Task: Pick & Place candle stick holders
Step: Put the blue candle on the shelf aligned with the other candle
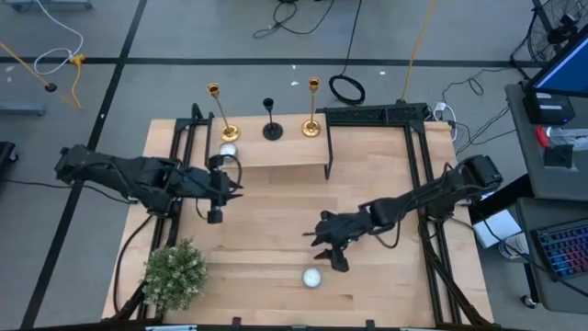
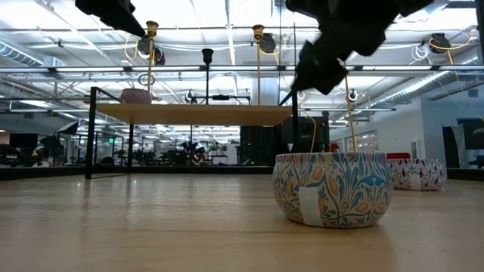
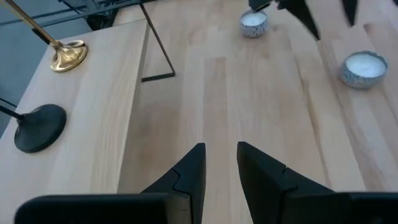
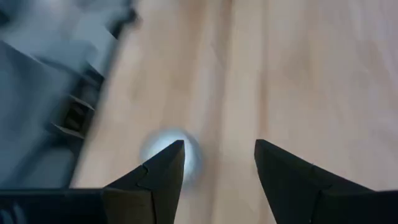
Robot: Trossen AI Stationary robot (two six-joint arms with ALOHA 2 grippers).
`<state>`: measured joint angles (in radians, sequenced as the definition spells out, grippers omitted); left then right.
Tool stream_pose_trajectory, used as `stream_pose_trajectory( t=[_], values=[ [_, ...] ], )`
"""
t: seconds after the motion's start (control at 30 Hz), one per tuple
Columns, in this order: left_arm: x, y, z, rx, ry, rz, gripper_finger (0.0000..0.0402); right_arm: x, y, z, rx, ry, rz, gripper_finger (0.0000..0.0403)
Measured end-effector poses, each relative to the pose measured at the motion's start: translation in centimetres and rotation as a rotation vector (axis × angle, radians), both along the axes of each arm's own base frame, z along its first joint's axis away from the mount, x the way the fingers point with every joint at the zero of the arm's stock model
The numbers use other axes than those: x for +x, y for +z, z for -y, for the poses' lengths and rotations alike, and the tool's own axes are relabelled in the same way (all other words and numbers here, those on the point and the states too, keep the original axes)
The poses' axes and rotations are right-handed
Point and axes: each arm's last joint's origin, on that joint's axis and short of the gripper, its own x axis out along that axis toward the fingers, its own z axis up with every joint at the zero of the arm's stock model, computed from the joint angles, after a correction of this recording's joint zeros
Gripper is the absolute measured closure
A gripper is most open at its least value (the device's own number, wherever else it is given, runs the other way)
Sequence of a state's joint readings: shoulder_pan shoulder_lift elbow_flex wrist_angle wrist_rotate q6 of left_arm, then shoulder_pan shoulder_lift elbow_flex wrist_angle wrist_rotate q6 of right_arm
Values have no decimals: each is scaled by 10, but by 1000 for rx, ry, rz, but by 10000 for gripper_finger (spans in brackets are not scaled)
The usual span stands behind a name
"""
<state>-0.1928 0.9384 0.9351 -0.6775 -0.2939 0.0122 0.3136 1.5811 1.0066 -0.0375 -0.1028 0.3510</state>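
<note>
Three candle stick holders stand on their round bases on a raised wooden shelf (image 1: 276, 152) at the table's far side: a gold one (image 1: 220, 115) on the left, a shorter black one (image 1: 272, 124) in the middle and a gold one (image 1: 312, 110) on the right. My left gripper (image 3: 221, 165) hovers open over the table just in front of the shelf's left part (image 1: 234, 188), and nothing is between its fingers. The left wrist view shows a gold base (image 3: 68, 55) and the black base (image 3: 38, 127). My right gripper (image 4: 219, 155) is open above the bare table (image 1: 323, 248), near its middle.
A tealight (image 1: 228, 152) sits on the shelf near the left gold holder. Two patterned tealight tins (image 2: 333, 189) (image 2: 416, 172) stand on the table; one (image 1: 313, 277) lies just nearside of my right gripper. A bushy green plant (image 1: 175, 273) stands at the near left corner.
</note>
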Motion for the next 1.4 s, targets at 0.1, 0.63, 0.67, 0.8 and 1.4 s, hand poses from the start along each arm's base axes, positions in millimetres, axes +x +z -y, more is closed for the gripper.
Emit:
stream_pose_trajectory(
  t=[0.1,0.63,0.67,0.8,1.4],
  values=[
    [1,-1,0,-15,17,7,304,7,6,-10,-23,-11,-80,211],
    [2,0,0,9,-11,13,304,32,-37,-30,99,-38,-298,211],
    [2,0,0,8,-12,13,304,32,-37,-31,96,-41,-298,211],
    [2,0,0,18,-20,10,304,31,-38,-32,103,-53,-305,211],
    [2,0,0,16,-19,8,304,16,-68,-26,147,-92,-270,212]
  ],
)
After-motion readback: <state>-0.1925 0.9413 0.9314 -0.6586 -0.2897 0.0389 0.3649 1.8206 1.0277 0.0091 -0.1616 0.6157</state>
